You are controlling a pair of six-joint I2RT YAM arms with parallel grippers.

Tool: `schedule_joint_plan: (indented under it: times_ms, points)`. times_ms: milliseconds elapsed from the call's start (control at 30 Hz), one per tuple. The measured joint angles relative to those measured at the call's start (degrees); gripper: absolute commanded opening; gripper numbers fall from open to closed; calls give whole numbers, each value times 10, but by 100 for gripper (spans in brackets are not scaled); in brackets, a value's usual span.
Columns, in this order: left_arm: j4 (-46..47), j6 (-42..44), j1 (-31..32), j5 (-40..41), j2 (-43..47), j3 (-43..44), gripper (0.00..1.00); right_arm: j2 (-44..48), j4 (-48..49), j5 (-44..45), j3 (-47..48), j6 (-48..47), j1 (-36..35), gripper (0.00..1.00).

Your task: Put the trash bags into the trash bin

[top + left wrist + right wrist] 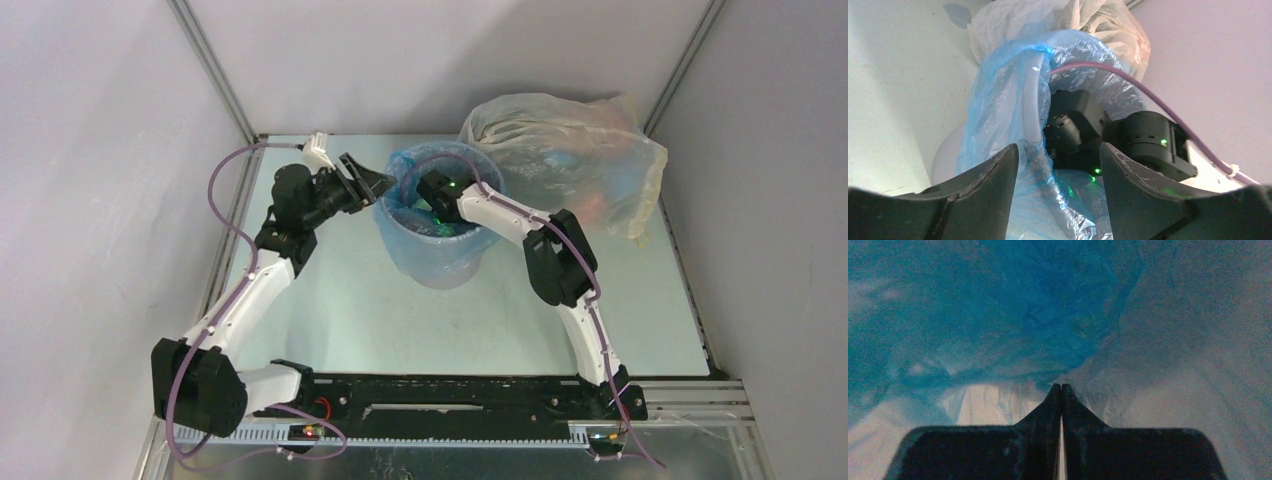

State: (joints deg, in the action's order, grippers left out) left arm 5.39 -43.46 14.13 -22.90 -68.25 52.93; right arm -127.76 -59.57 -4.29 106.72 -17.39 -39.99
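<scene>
Two bags — one lining one trash bin [945,155].

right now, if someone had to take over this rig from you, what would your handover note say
Left gripper: open, one finger on each side of the bag-covered bin rim.
Right gripper: shut, down inside the lined bin; whether it pinches film cannot be told.
Blue bag: spread open in the bin, its edge folded over the rim and hanging outside.
Done: bag is in the bin.
Left: probably lift both arms clear.
</scene>
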Motion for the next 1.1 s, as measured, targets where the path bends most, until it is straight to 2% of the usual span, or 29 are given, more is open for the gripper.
schedule_joint_plan:
  times_ms: [400,833,967,1100]
  points:
    - [0,0,0,-4,-14,12,66,-22,31,-3,-16,9,5,0]
    - [-20,7,0,-4,-14,36,63,-33,24,-6,-5,15,7,0]
    - [-24,13,0,-3,-14,39,61,-25,33,-6,-14,16,7,0]
    - [-33,16,0,-3,-15,39,54,1,61,-2,-46,19,7,0]
